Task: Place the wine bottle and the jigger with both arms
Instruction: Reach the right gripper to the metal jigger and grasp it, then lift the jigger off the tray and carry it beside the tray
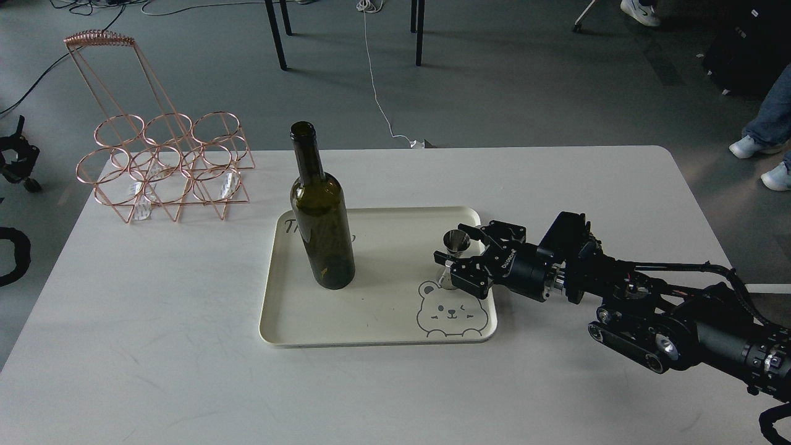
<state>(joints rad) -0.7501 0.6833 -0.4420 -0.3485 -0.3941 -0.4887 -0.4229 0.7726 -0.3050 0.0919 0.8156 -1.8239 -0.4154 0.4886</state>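
The wine bottle (322, 228), dark olive-green and without a label, stands upright on the left half of the cream tray (383, 309). The jigger (456, 242), small and steel, stands upright near the tray's right edge, just above the bear drawing. My right gripper (456, 244) reaches in from the right at tray height. Its two fingers are spread open on both sides of the jigger. Only dark parts of my left arm (15, 157) show at the left edge, off the table, and its fingers cannot be told apart.
A copper wire bottle rack (164, 164) stands at the table's back left corner. The white table (154, 346) ends close behind the tray. Chair legs, cables and people's feet are on the floor beyond.
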